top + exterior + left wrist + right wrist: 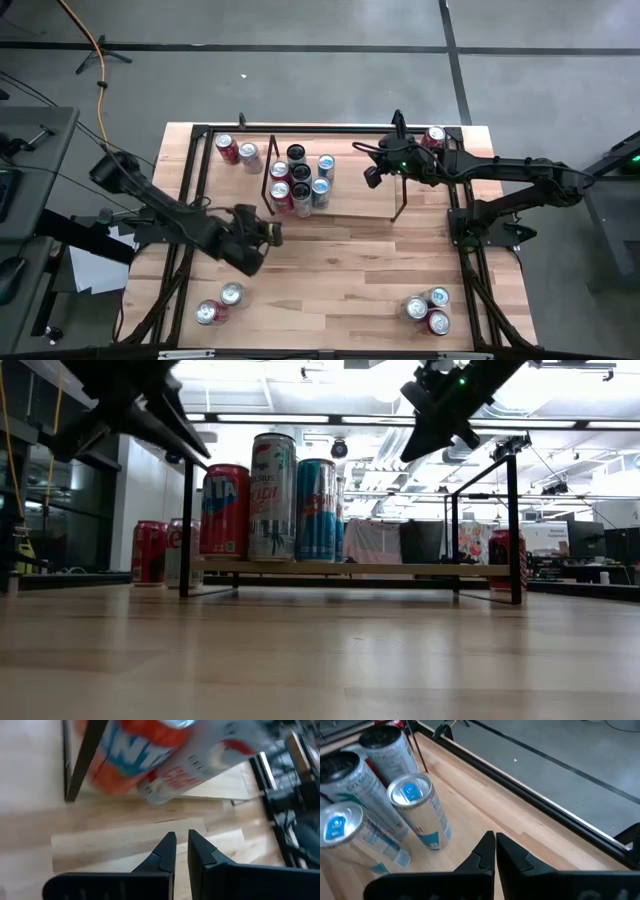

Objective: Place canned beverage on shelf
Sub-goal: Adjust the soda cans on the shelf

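On the shelf [350, 567] I read only fragments: white letters "TA" on the orange-red can [225, 510]; the tall pale can's [272, 495] print is illegible.

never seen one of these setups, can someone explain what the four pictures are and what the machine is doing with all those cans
It is a robot with two dark arms at a wooden table. One picture looks straight down, one looks level across the tabletop, and two come from cameras on the arms' wrists.

In the overhead picture, a low black wire shelf stands near the far edge, with a cluster of drink cans on its left end. More cans stand in small groups on the table: two at the far left, one far right, two near left and three near right.

The left claw hangs in front of the shelf, shut and empty. The right claw hangs over the shelf, also shut and empty.
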Tool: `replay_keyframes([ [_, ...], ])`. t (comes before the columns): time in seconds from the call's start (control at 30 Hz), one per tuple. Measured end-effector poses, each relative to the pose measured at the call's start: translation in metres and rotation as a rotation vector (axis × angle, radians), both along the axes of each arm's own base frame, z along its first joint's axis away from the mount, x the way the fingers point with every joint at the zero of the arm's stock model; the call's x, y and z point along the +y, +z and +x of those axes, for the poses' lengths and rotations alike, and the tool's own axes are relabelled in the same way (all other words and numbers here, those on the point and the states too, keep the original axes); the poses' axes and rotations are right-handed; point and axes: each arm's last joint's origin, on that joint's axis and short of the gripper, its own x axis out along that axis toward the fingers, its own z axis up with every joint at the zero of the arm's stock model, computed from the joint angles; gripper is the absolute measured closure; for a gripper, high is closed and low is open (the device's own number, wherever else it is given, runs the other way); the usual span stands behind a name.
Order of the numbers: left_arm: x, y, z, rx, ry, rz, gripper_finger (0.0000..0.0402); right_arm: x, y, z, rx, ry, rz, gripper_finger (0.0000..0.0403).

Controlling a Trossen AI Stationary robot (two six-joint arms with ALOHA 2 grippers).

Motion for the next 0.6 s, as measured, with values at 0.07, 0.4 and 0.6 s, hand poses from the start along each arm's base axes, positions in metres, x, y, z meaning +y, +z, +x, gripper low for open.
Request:
replay_keyframes([
  [0.07, -0.002, -0.007, 0.002, -0.018, 0.057, -0.033, 0.0401, 0.000, -0.001, -0.001, 0.017, 0.002, 0.000, 0.0403],
  [0.4, 0.006, -0.018, 0.015, -0.160, 0.260, -0.088, 0.0401, 0.000, -0.003, -0.002, 0.060, 0.025, -0.020, 0.0403],
  [0.6, 0.020, -0.026, 0.025, -0.146, 0.323, -0.066, 0.0401, 0.000, -0.003, -0.002, 0.059, 0.025, -0.020, 0.0403],
])
